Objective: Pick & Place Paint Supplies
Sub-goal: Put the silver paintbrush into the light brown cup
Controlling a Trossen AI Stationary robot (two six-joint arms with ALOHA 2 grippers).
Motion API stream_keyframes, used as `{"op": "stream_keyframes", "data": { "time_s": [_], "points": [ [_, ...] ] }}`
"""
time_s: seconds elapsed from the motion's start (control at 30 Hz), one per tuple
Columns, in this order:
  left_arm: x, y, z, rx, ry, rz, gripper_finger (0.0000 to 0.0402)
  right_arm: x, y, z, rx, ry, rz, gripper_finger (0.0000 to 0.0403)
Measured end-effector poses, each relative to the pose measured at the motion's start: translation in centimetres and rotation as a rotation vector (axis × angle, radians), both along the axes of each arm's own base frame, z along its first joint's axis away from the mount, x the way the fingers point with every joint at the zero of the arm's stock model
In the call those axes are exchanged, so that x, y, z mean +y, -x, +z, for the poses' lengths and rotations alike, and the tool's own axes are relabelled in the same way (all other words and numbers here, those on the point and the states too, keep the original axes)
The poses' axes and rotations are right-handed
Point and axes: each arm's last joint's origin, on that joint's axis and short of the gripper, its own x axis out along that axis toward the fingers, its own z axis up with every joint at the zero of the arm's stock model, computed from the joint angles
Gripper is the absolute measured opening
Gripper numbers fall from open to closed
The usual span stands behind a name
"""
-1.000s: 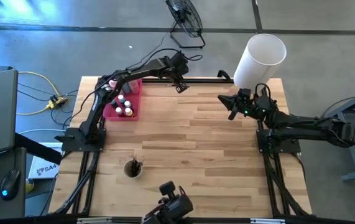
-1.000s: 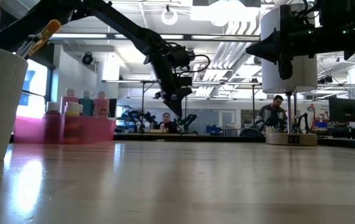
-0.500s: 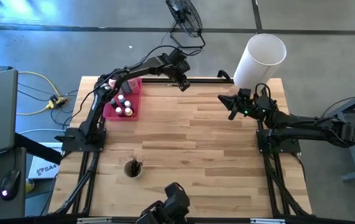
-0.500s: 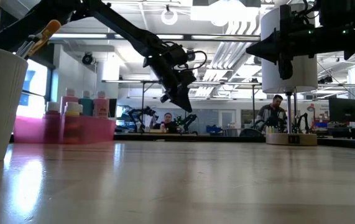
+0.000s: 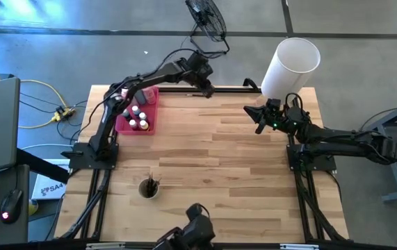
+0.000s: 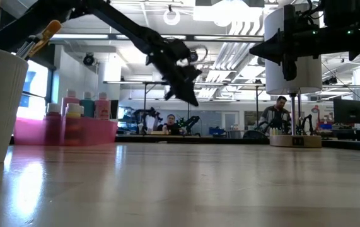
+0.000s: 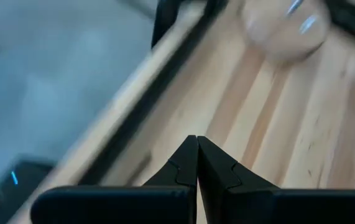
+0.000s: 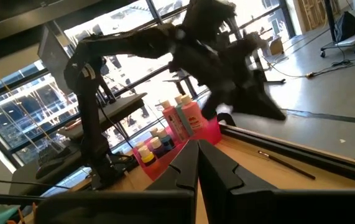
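Observation:
The pink tray (image 5: pixel 147 125) at the table's far left holds two pink squeeze bottles (image 6: pixel 102 105) and a teal one (image 6: pixel 87 104), with small capped paint pots (image 8: pixel 154 147) beside them. A white cup (image 5: pixel 148 188) near the front stands with brushes (image 6: pixel 41 36) sticking out of it. A thin dark brush (image 8: pixel 286 165) lies flat on the wood near the far edge. My left gripper (image 5: pixel 207 89) hangs shut and empty above the far edge, slanting down. My right gripper (image 5: pixel 259 123) waits shut at the right, pointing level.
A big white cylinder (image 5: pixel 290 66) stands at the far right corner, just behind my right gripper. A black frame rail (image 7: pixel 165 74) runs along the table's far edge below my left gripper. Bare wood (image 5: pixel 212 160) lies in the table's middle.
My left gripper has risen a little and drifted toward the far edge. It has rolled and tipped from pointing steeply down to a shallower slant, staying shut and empty. My right arm has kept still.

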Motion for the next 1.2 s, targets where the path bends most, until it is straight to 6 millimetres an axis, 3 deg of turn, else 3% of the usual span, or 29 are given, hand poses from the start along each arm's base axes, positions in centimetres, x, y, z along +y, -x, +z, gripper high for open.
{"op": "stream_keyframes", "data": {
  "time_s": [0.2, 0.37, 0.57, 0.77, 0.93, 1.2],
  "points": [
    [-1.8, 0.6, 4.4, -0.03, -0.185, -0.06, 0.0, 0.0, 0.0, 0.0, 0.0, 0.0, 0.001, 0.0002],
    [-2.4, 1.7, 6.3, -0.021, -0.246, -0.113, 0.0, 0.0, 0.0, 0.0, 0.0, 0.0, 0.001, 0.0002],
    [-2.4, 2.5, 5.3, 0.16, -0.339, -0.244, 0.0, 0.0, 0.0, 0.0, 0.001, 0.001, 0.004, 0.0002],
    [-1.7, 2.2, 2.9, 0.283, -0.417, -0.373, 0.0, 0.1, 0.0, -0.2, 0.017, -0.005, 0.027, 0.0002],
    [-0.8, 1.7, -0.2, 0.358, -0.328, -0.319, 0.0, 0.1, 0.0, -0.2, 0.022, -0.01, 0.028, 0.0002],
    [-0.5, 2.4, -2.9, 0.505, -0.226, -0.343, 0.0, 0.1, 0.0, -0.2, 0.018, -0.015, 0.028, 0.0002]
  ]
}}
